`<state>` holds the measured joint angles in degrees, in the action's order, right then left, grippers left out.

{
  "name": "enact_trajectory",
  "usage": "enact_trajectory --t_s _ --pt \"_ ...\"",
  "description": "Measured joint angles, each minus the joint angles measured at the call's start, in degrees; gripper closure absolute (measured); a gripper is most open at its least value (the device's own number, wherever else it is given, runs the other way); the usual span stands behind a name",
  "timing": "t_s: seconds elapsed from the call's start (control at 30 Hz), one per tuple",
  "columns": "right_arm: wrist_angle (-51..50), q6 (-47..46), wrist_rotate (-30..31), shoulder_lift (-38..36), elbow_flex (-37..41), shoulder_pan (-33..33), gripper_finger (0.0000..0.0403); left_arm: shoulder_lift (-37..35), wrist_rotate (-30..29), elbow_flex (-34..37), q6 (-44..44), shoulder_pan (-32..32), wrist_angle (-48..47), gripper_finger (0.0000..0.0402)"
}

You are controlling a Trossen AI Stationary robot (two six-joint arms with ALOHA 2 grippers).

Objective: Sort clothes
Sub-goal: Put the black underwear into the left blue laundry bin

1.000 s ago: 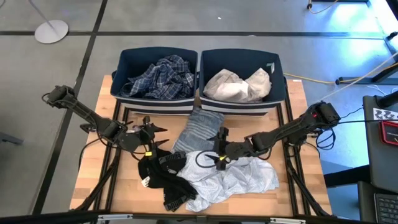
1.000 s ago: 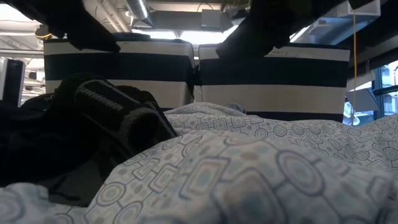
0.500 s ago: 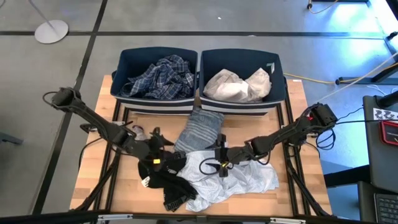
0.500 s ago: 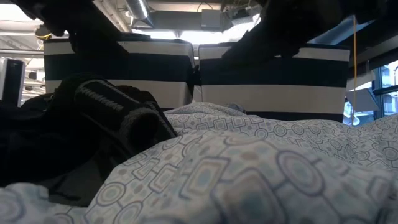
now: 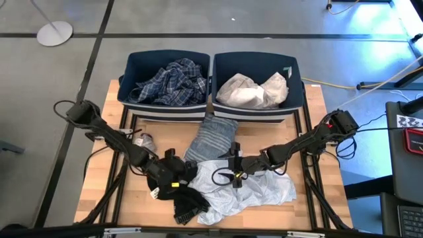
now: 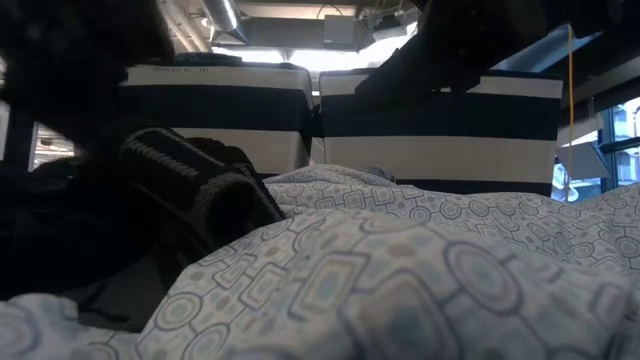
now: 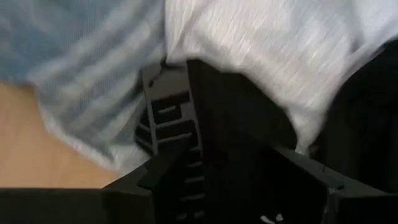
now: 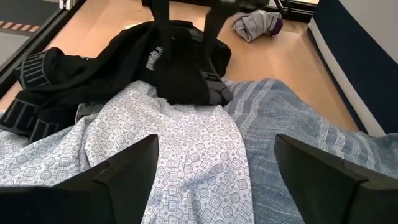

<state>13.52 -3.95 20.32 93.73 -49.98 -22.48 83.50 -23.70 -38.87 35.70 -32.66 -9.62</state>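
A black garment with a lettered waistband lies bunched at the table's near left, and part of it rests on a pale patterned shirt. A grey-striped garment lies in front of the bins. My left gripper is open and low over the black garment. My right gripper is open over the pale shirt, with its fingers wide apart. A plaid garment lies in the left bin. White clothes lie in the right bin. My left gripper comes at the black garment from above, pointing down. Its two open fingers stand on either side of a raised fold near the waistband. I cannot tell whether the fingertips touch the fabric. The garment lies on the table.
Two navy bins stand side by side at the table's far edge. A small grey bundle lies on the bare wood at the left. Black frame rails run along the table's left and right sides.
My left gripper has gone toward the table's right and near edges and down, from beside the small grey bundle to the black garment. My right gripper has gone a little toward the near edge over the pale shirt, then kept still. The clothes have not moved.
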Motion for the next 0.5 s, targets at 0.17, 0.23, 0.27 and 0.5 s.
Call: enact_trajectory --t_s 0.17,0.23,0.27,0.5 --pt "0.0 0.0 0.0 0.0 0.0 0.0 0.0081 3.8 0.0 0.0 0.4 0.5 -1.2 0.0199" --pt "-0.1 0.0 0.0 0.0 0.0 0.0 0.0081 4.7 0.3 0.0 0.3 0.4 -0.9 0.0206" --pt "0.0 0.0 0.0 0.0 0.0 0.0 0.0081 5.1 0.6 -0.1 0.4 0.4 -0.9 0.0214" --pt "-0.1 0.0 0.1 0.0 0.0 0.0 0.0081 5.5 1.3 -0.3 0.0 0.5 -1.4 0.0316"
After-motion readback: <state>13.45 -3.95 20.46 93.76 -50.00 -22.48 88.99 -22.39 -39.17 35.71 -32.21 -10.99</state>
